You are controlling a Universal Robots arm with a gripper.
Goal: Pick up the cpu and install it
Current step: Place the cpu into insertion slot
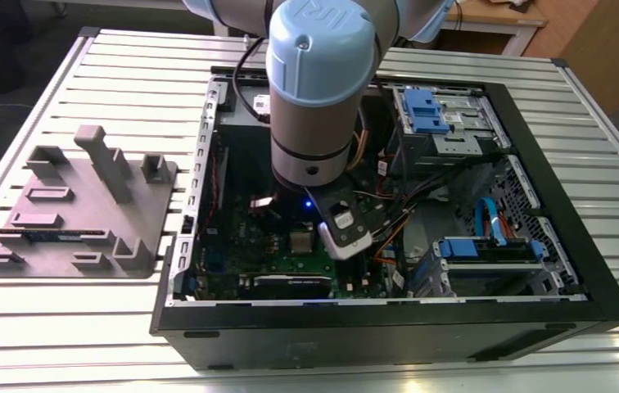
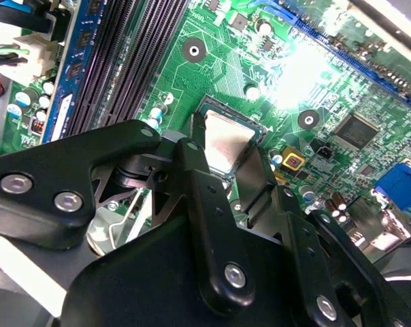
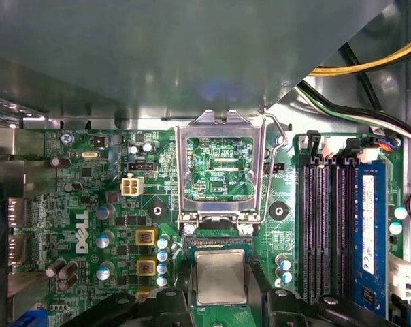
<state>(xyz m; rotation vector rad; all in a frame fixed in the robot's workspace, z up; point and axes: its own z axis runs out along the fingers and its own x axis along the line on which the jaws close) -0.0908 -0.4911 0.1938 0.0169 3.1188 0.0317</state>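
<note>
- The jaws are narrowed onto the cpu (image 2: 224,139), with one black finger (image 2: 199,184) against each of two opposite edges; nothing else is in their hold.
- In the first wrist view the cpu (image 3: 220,276) lies flat, silver top up, over the socket, just beside the hinge of the frame (image 3: 182,170).
- The frame stands flipped open, and green board shows through its window; its wire lever runs along one side.
- The motherboard (image 3: 110,204) spreads around them, with small capacitors and two yellow-edged square parts close to the cpu.
- On the far side of the frame from those parts run the dark memory slots (image 3: 321,225), then a blue memory stick (image 3: 369,231).
- Yellow and black cables (image 3: 369,65) cross the case wall beyond the slots.
- In the exterior view the arm (image 1: 309,82) reaches straight down into the open case (image 1: 397,327), its wrist over the board.
- Blue drive brackets (image 1: 424,110) sit at 1 o'clock from the wrist, more at 4 o'clock.
- A grey fixture (image 1: 80,213) rests at 9 o'clock from the case, close beside it, on the slatted worktop (image 1: 70,327).
</note>
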